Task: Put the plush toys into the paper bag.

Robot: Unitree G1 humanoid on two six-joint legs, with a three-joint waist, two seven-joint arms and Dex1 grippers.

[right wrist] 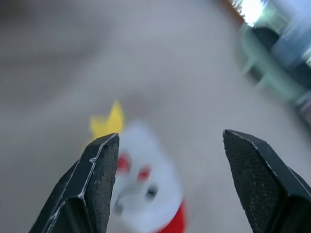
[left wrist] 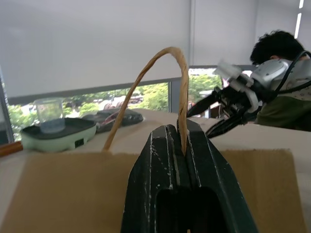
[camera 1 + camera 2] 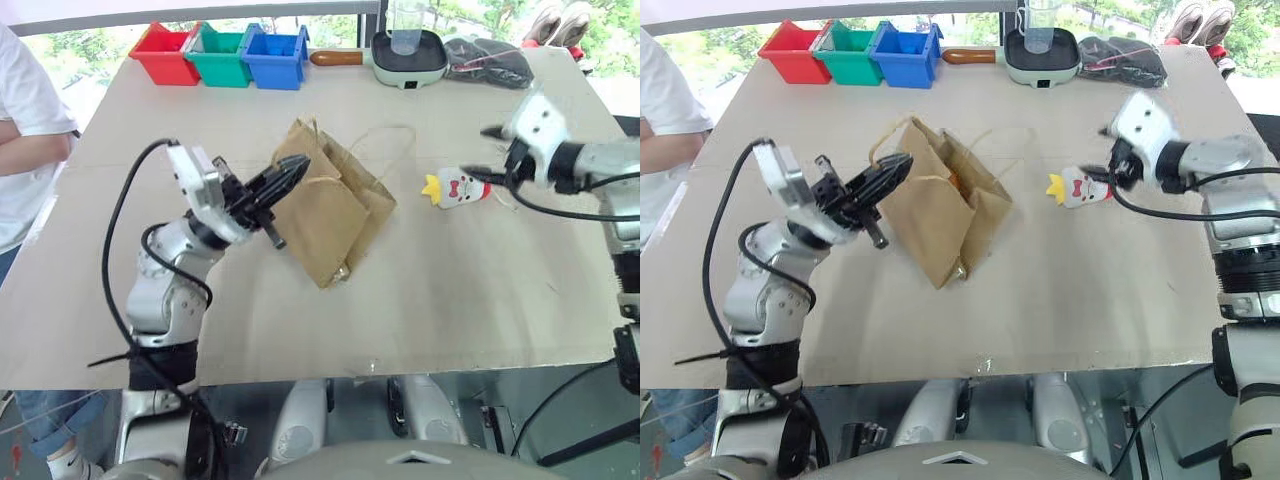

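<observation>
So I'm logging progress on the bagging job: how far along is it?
Done: something orange-brown shows inside the paper bag, possibly the bear, though I cannot confirm it. In hand: the left hand is shut on a bag handle, and the right hand is open near the white chicken. Left: the chicken lies on the table, not yet gripped.

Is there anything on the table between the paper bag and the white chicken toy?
Just bare table between paper bag and chicken, apart from the bag's loose cord handle; head views show it.

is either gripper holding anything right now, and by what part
The left gripper pinches the paper bag by one cord handle. The right gripper is open, holding nothing.
</observation>
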